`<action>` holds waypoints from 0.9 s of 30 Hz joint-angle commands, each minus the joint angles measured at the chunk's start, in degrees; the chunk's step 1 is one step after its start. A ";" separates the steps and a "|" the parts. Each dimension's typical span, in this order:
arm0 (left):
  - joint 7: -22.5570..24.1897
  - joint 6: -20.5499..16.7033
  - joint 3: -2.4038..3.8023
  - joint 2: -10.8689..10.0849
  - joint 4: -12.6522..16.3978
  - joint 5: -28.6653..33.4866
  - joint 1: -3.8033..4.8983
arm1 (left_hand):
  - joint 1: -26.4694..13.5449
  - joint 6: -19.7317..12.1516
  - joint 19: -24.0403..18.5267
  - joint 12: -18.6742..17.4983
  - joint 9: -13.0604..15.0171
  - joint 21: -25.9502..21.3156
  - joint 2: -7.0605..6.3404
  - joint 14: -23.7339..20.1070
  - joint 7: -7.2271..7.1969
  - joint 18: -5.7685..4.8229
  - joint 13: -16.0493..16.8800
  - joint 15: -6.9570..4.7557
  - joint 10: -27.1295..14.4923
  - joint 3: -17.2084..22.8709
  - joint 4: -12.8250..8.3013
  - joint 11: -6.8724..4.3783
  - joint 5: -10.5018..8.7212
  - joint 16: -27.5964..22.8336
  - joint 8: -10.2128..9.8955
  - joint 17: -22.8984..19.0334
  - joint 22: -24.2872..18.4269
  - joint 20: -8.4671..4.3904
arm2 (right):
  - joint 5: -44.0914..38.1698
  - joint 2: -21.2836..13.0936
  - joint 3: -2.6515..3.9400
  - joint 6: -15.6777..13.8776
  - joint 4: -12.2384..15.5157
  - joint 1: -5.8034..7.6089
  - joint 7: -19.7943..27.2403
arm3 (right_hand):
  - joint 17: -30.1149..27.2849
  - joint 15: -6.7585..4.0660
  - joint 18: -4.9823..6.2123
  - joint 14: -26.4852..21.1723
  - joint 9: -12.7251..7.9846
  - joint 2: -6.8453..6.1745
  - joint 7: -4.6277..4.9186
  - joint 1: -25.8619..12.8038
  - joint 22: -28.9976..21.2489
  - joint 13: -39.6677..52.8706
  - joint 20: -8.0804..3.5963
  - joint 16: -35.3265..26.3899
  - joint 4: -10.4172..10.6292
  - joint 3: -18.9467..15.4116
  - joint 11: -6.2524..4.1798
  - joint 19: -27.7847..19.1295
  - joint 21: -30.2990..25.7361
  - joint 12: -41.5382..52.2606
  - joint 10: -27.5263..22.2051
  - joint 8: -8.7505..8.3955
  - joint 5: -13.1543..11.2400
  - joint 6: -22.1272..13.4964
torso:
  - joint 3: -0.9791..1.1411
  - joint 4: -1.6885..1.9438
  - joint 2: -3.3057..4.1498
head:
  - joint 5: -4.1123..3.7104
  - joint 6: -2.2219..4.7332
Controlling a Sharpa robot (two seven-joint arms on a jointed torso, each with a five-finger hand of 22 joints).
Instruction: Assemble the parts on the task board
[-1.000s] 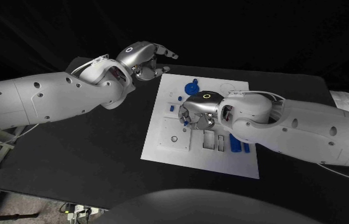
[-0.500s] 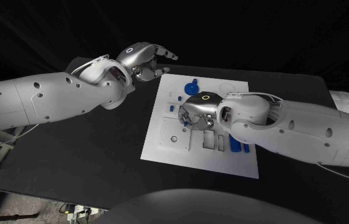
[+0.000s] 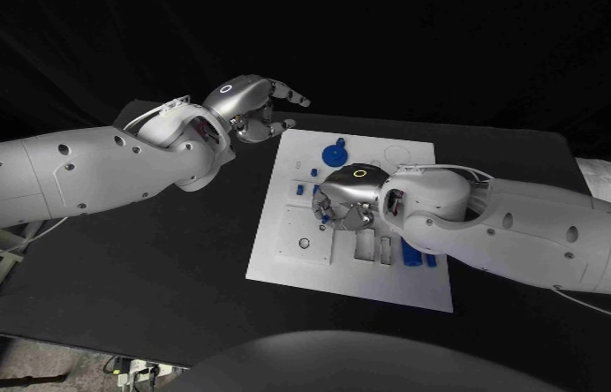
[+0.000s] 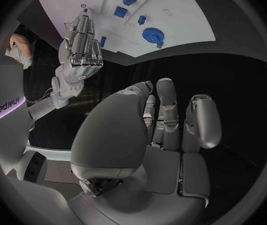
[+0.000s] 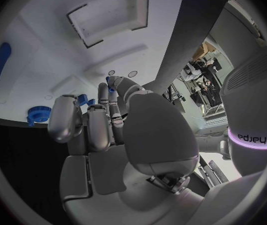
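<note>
The black table (image 3: 153,260) spreads across the lower half of the head view, with a dark backdrop (image 3: 408,39) hanging behind its far edge. At the table's right edge lies a small white object (image 3: 593,173), too cropped to identify. Below the table's near left corner, a power strip with plugged-in cables (image 3: 134,367) lies on the floor.

The room is dark, and the black table (image 3: 153,260) shows almost no detail. The white task board (image 3: 287,251) looks bright beside it. Soft shadows lie on the board under the right hand (image 3: 343,199). Both wrist views bend straight edges near their round rims.
</note>
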 commanded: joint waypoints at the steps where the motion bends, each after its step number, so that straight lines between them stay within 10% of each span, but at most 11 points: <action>1: -0.14 1.29 0.03 0.18 -0.10 -0.02 0.00 | 0.01 -0.09 -0.25 0.28 -0.08 -0.27 0.11 -0.31 0.41 1.09 0.05 0.13 -0.38 0.26 -0.06 0.17 0.37 -0.31 0.03 -0.08 10.64 0.05 | 0.29 -0.03 0.00 -0.09 0.26 -0.13 -0.06 | -0.01 0.00 -0.61 -0.42 0.02 -0.27 0.46 -0.03 8.99 0.04 0.03 -0.15 -0.22 0.22 0.00 -0.34 -0.03 -0.15 0.57 -0.09 -0.09 -0.11 | 0.01 -0.02 0.06 | 0.06 0.00; 27: 0.07 2.23 0.02 1.09 -2.57 -0.10 -0.52 | -0.90 0.30 -0.38 0.77 -0.02 -0.48 0.64 -0.65 1.23 1.12 0.06 0.22 -0.47 0.29 0.29 0.22 0.38 -0.39 0.17 -0.29 10.59 0.17 | 1.28 0.07 0.00 0.19 0.58 -0.61 -0.07 | -0.11 0.06 -0.64 -0.46 -0.01 -0.23 0.49 -0.03 9.02 0.03 0.06 -0.21 -0.24 0.27 -0.08 -0.31 0.08 -0.12 0.82 -0.18 -0.20 -0.17 | 0.00 0.03 0.02 | -0.14 0.00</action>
